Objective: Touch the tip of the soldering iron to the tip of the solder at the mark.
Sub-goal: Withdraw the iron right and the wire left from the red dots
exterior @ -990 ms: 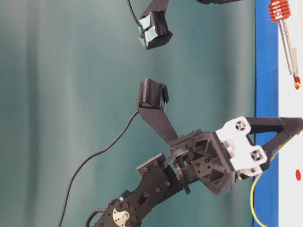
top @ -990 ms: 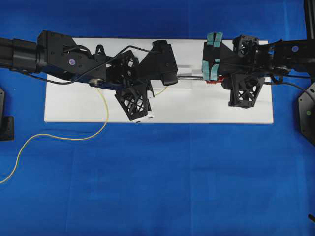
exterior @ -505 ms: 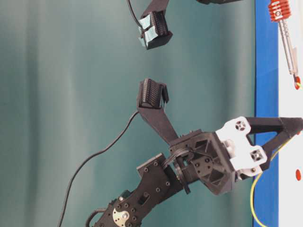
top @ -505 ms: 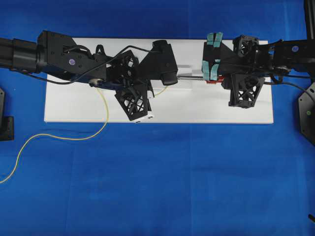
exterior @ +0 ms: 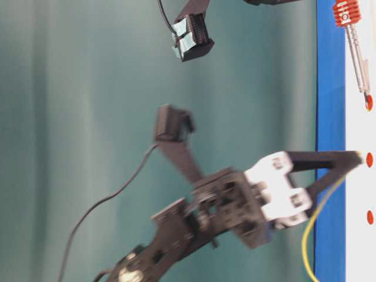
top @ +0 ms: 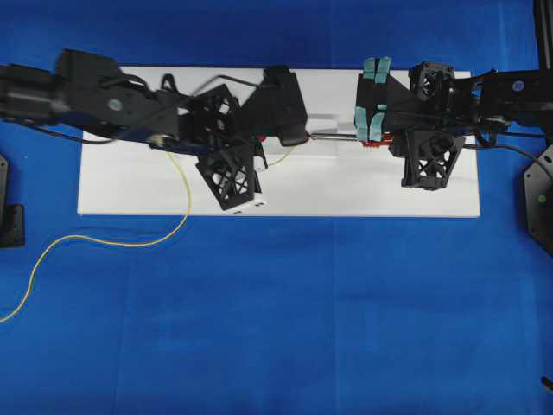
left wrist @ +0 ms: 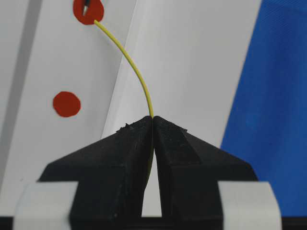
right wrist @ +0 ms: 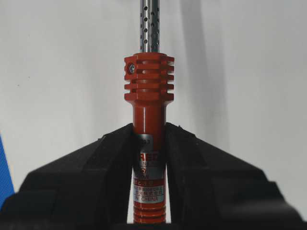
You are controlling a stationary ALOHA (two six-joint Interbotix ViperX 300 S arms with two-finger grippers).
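I've got the L gripper [left wrist: 152, 120] clamped on the solder [left wrist: 128, 60], its tip at the upper red mark [left wrist: 88, 10] where a dark point, prob the iron's tip, shows. R gripper [right wrist: 149, 132] is clamped on the soldering iron [right wrist: 149, 143], shaft lying over the white board [top: 346, 186] toward that mark. Contact done, I reckon; next calls for drawing the solder further left, away from the iron.

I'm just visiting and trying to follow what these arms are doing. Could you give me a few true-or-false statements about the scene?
1. The left gripper pinches the solder. True.
2. The right gripper is empty. False: its fingers clamp the soldering iron by its red handle.
3. The solder's free end reaches a red mark. True.
4. The board is green. False: it is white, on a blue cloth.
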